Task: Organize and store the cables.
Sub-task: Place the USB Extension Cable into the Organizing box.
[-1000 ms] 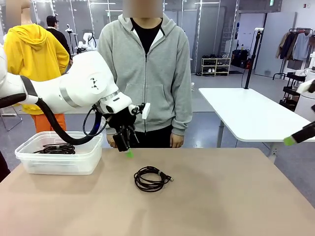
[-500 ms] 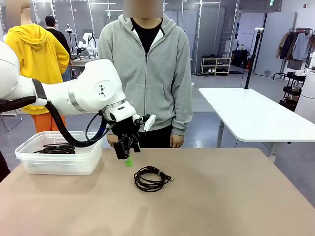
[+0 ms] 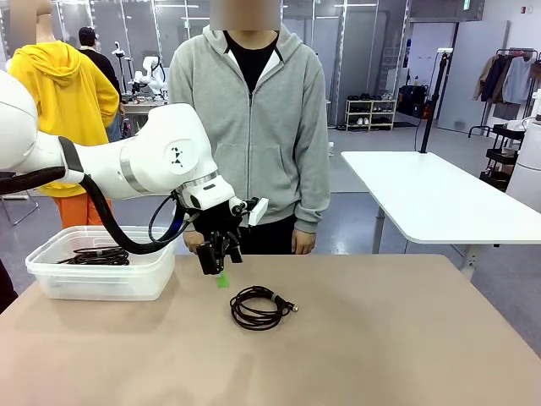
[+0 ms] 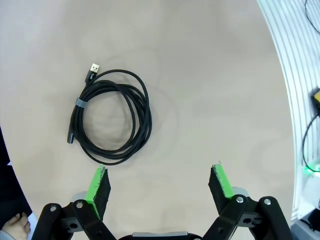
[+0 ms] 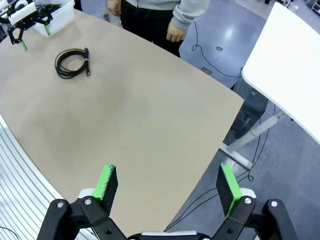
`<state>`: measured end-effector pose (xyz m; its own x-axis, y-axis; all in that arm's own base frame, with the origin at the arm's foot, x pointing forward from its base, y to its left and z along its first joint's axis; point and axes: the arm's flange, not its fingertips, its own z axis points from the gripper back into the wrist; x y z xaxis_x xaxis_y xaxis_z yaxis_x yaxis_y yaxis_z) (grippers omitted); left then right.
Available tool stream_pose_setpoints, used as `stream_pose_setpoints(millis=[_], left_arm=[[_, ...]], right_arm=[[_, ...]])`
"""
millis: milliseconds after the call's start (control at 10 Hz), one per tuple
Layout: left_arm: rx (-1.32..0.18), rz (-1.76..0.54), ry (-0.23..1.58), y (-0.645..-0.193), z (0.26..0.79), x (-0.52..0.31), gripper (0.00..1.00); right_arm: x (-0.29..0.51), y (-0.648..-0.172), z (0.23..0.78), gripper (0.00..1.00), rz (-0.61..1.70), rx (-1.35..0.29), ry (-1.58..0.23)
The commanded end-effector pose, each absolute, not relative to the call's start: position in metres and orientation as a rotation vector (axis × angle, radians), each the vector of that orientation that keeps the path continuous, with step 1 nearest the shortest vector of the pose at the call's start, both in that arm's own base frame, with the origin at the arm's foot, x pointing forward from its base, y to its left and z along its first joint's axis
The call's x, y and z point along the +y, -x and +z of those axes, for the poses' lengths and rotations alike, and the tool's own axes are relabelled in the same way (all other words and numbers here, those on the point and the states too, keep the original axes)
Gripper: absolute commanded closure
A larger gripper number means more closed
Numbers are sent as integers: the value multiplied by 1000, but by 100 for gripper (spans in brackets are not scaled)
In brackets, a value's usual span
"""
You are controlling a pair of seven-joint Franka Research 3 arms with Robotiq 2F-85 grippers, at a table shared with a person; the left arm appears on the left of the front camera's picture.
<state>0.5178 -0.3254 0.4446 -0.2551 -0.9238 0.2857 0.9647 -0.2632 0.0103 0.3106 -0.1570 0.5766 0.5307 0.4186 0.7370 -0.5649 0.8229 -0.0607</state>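
Left gripper (image 3: 221, 272): hung above the tan table (image 3: 380, 338), fingers pointed down at it, jaws spread wide with nothing between them; in its wrist view the two green pads (image 4: 98, 184) stood far apart over bare tabletop

Coiled cable (image 3: 259, 307): lay flat on the table just past the left gripper's fingertips, toward the robot's right and a little nearer the camera in the front view; apart from the pads, not touched

Coil's long axis: in the left wrist view the loop (image 4: 111, 118) was a slightly stretched oval, its longer run going away from the fingertips; in the front view it read as wider than deep

Cable ends: a metal-tipped plug (image 4: 92, 72) pointed away from the gripper at the coil's far edge; a second small connector (image 4: 71, 136) sat on the coil's side edge nearer the pads; a pale band wrapped the strands between the two

Right gripper (image 5: 167, 186): high above the table's edge, well apart from the coil, jaws wide and empty

Clear bin (image 3: 100, 275): on the table beyond the left gripper's arm side, with another black cable (image 3: 97, 255) lying inside

Person (image 3: 250, 127): stood at the far edge behind the left gripper in a grey hoodie, arms down
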Motion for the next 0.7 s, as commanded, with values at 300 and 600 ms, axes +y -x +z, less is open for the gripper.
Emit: stream_pose_setpoints(millis=[300,600], left_arm=[[-163,-2050,254,-523,435,-368,0],[-87,-2216,290,-540,417,-408,0]], right_arm=[[-157,-310,577,0,595,-814,-195],[-157,-310,577,0,595,-814,-195]])
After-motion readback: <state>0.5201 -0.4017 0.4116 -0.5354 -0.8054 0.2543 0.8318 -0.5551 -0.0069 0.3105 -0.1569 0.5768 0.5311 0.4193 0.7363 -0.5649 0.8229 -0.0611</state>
